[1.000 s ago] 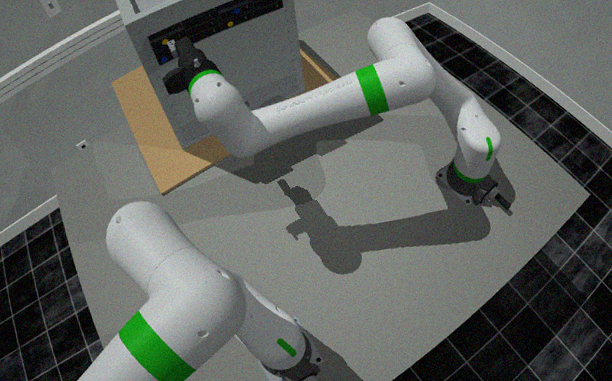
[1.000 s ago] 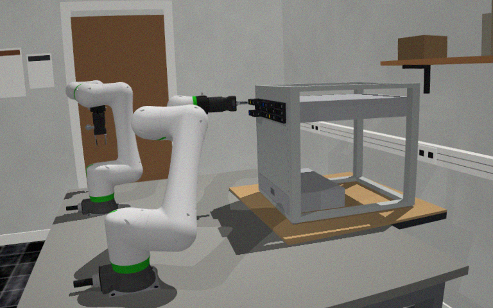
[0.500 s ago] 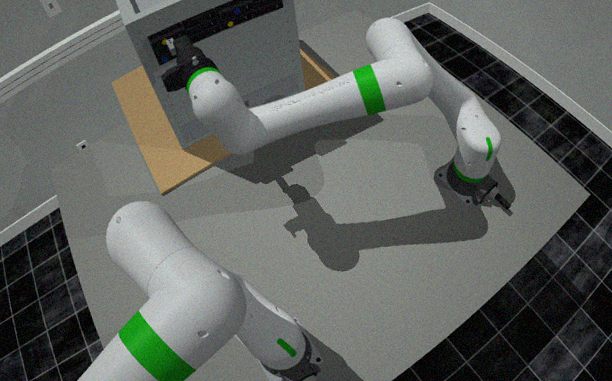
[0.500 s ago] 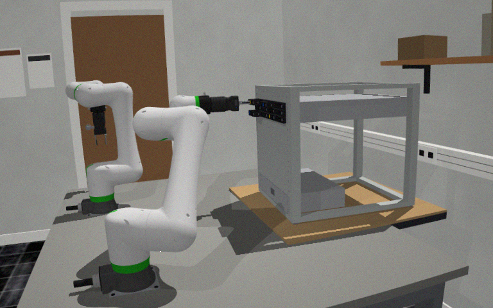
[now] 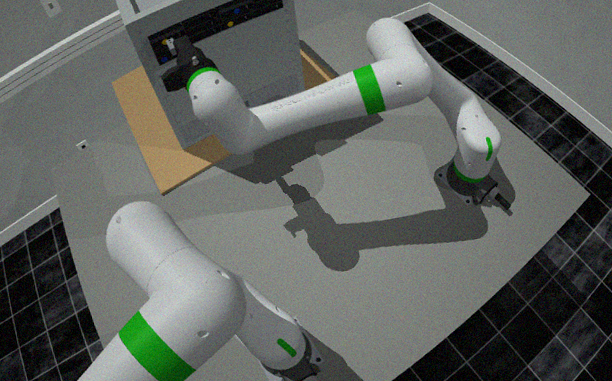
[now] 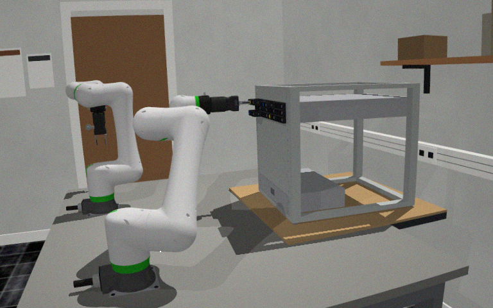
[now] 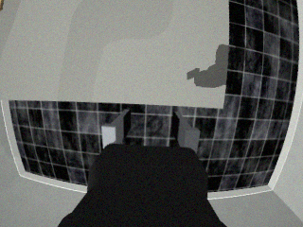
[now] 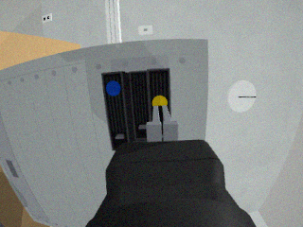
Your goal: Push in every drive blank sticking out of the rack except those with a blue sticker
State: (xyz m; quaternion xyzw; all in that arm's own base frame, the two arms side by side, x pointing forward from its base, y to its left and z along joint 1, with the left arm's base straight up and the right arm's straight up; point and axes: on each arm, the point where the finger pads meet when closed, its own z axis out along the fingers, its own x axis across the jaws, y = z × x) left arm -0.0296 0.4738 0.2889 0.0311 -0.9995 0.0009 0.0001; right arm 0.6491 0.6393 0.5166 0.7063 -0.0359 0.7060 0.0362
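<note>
The grey rack (image 5: 240,67) (image 6: 272,152) (image 8: 189,90) stands upright on a wooden board. A black blank with a yellow sticker (image 5: 165,42) (image 6: 250,102) (image 8: 159,100) is in the top row at one end. Below it, a blank with a blue sticker (image 5: 164,60) (image 6: 250,113) (image 8: 113,88) sticks out. My right gripper (image 5: 170,42) (image 6: 248,102) (image 8: 160,113) is shut and empty, its tips at the yellow-stickered blank's face; contact is unclear. The gripper hides part of the blanks in the top view. My left gripper (image 6: 101,141) (image 7: 151,119) is open and empty, far from the rack.
Further along the bay are another blue sticker (image 5: 236,10) (image 6: 263,104) and another yellow sticker (image 5: 230,24) (image 6: 269,116). The wooden board (image 5: 142,129) (image 6: 432,210) reaches out around the rack's base. The right forearm crosses in front of the rack. A wall shelf (image 6: 454,59) is behind.
</note>
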